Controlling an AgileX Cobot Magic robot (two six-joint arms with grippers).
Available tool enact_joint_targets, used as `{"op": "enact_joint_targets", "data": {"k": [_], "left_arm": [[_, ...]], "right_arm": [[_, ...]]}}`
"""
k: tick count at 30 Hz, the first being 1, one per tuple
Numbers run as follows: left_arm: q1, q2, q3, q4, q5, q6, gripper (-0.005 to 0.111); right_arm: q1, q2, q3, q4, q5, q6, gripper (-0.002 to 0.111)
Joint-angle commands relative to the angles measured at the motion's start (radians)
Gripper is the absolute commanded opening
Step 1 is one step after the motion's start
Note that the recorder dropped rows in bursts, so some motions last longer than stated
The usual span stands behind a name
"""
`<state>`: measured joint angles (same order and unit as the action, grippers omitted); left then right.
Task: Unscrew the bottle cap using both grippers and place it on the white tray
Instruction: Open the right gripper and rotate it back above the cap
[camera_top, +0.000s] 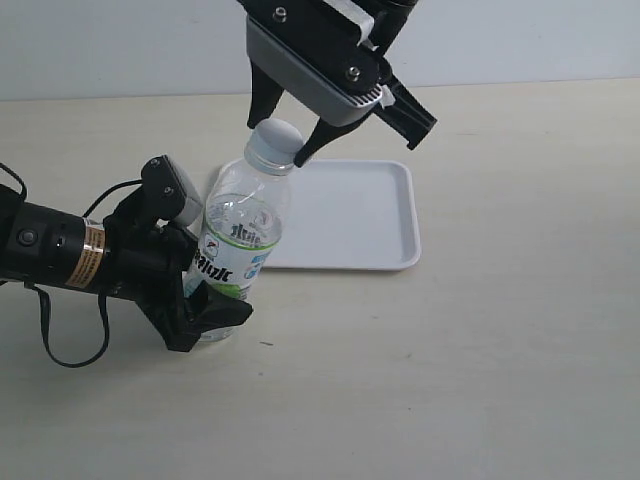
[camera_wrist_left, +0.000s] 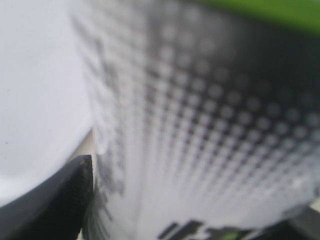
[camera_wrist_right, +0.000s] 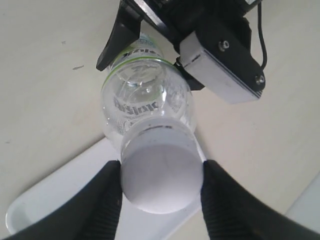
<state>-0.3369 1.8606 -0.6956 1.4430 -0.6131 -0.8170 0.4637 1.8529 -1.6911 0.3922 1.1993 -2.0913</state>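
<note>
The right gripper's (camera_wrist_right: 160, 167) two black fingers (camera_wrist_right: 97, 207) sit on opposite sides of the white cap (camera_wrist_right: 161, 175), their inner faces meeting its rim, so it looks clamped on the cap from above. The cap is on the neck of the bottle (camera_top: 240, 235), not on the tray. Lower down, the left gripper (camera_top: 212, 282) is closed around the labelled bottom half of the bottle, one finger in front and the other behind it; its own camera is so close that it shows only the blurred dotted label, part of the white tray and the dark fingers (camera_wrist_left: 50, 202). The bottle leans a little, its base on the pale table (camera_top: 480, 380), just in front of the near left corner of the white tray (camera_top: 360, 215), which lies flat behind it.
</note>
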Motion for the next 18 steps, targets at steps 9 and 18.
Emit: {"op": "enact_joint_targets", "data": {"k": [9,18], "left_arm": [[-0.003,0.003,-0.005,-0.022,-0.024,-0.002,0.000],[-0.003,0.003,-0.005,-0.022,-0.022,0.007,0.000]], "right_arm": [[0.001,-0.001,-0.003,-0.016,0.022,0.136,0.058],[0.001,-0.001,-0.003,-0.029,0.022,0.830,0.081]]}}
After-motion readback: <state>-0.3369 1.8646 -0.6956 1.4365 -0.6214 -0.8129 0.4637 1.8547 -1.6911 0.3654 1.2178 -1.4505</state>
